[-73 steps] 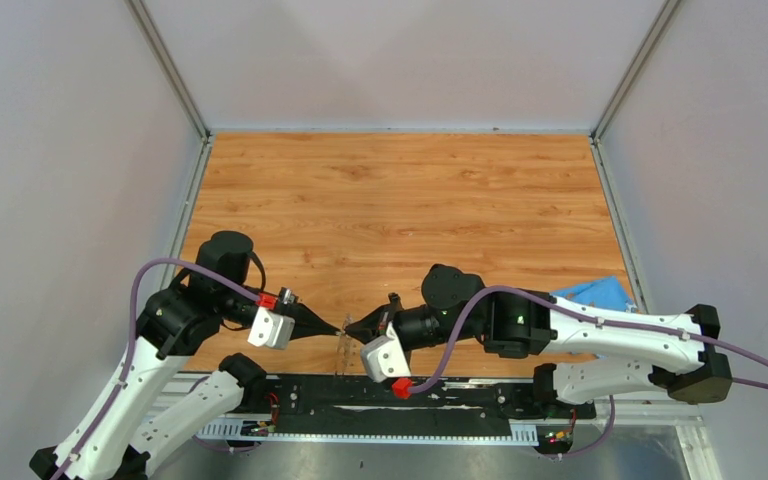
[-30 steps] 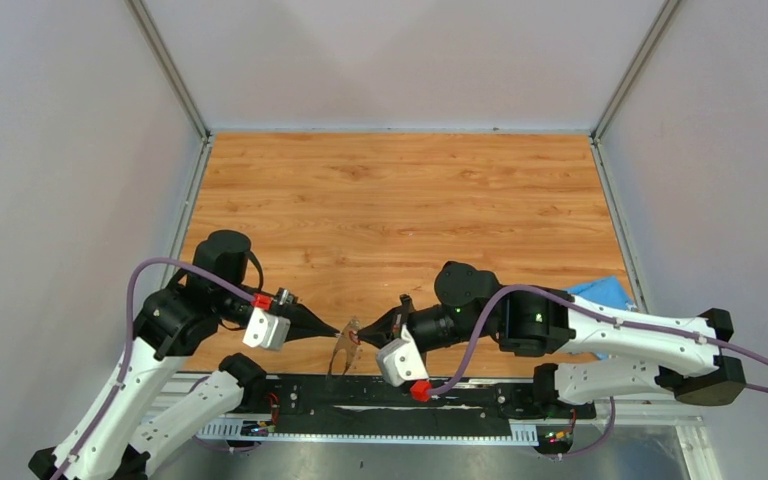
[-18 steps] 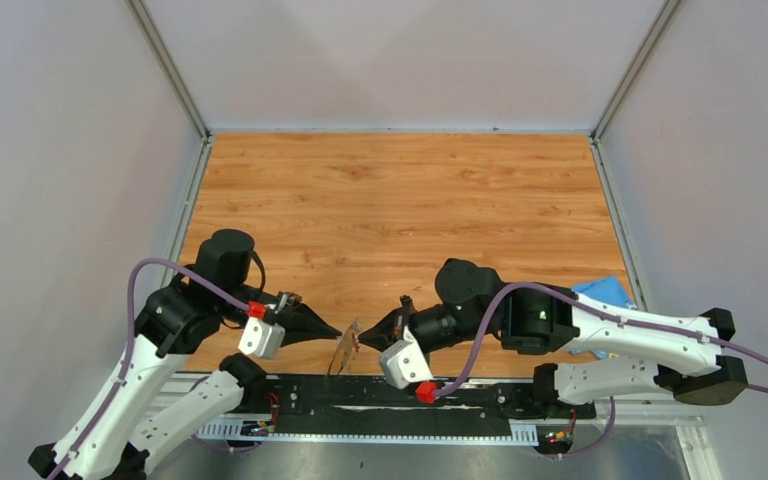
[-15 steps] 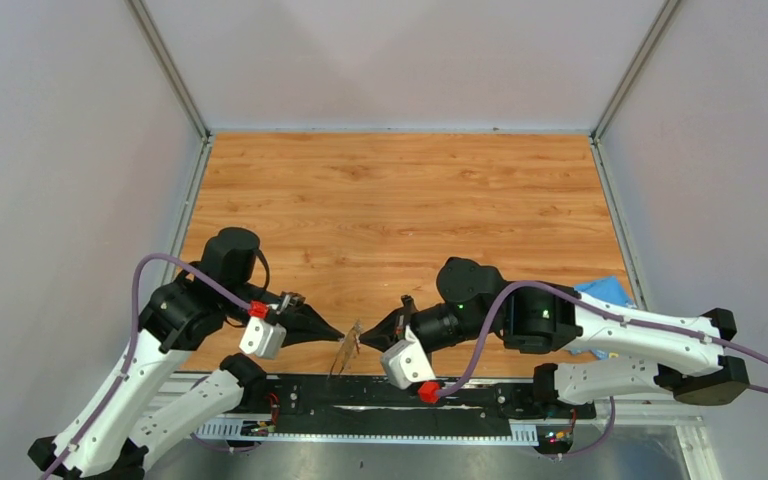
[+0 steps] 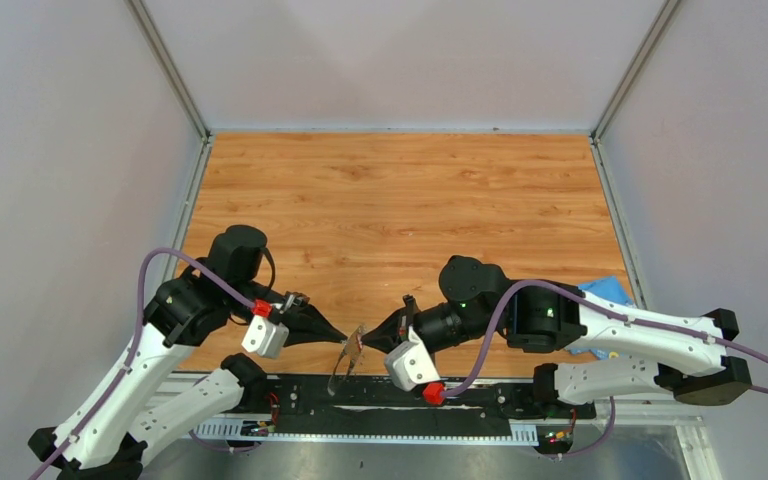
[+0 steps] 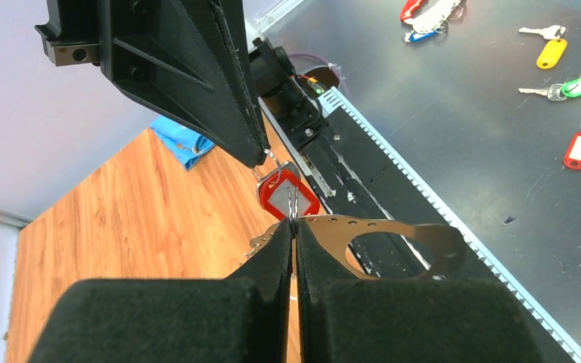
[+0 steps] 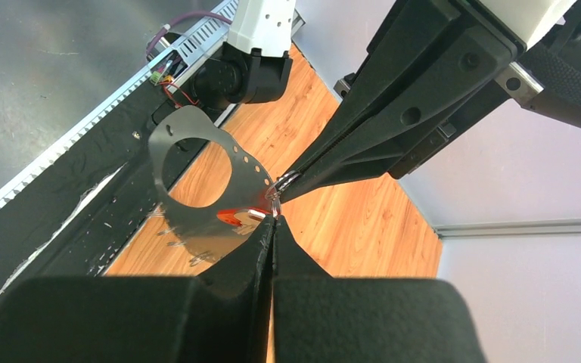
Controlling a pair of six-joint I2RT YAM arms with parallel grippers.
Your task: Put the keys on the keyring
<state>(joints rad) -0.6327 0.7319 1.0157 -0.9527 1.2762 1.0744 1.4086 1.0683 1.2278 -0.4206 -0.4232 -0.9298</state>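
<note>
The keyring, a thin grey metal plate ring with small holes along its edge, hangs above the table's near edge. My left gripper is shut on its top edge, with thin wire showing between the pads. The red key hangs just behind that grip and also shows in the right wrist view. My right gripper is shut on the small loop at the red key's top. The two gripper tips nearly touch. The keyring stands tilted below them.
A blue cloth lies at the table's right edge beside the right arm. The black base rail runs right under the keyring. Spare key tags lie on the grey floor beyond the rail. Grey walls close in three sides.
Both arms have shifted a little to the right and toward the near edge. The keyring has tilted and hangs lower over the rail. Both grippers stay shut.
</note>
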